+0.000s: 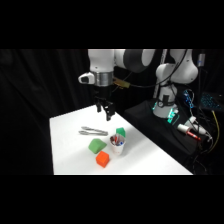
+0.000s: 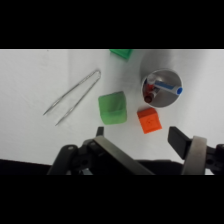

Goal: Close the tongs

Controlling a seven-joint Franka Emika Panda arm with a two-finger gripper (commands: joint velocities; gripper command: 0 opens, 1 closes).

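The tongs (image 1: pixel 93 131) are slim silver metal and lie flat on the white table (image 1: pixel 67 150), left of the blocks. In the wrist view the tongs (image 2: pixel 75 95) show their two arms spread apart, joined at the upper right end. My gripper (image 1: pixel 105 113) hangs in the air above and slightly behind them, touching nothing. Its fingers are open in the wrist view, and the gripper (image 2: pixel 139 136) has nothing between them.
Right of the tongs are a green block (image 1: pixel 96 145), an orange block (image 1: pixel 102 159), a white cup with pens (image 1: pixel 117 145) and a smaller green block (image 1: pixel 120 132). Cables and electronics (image 1: pixel 192 127) sit off the table at the right.
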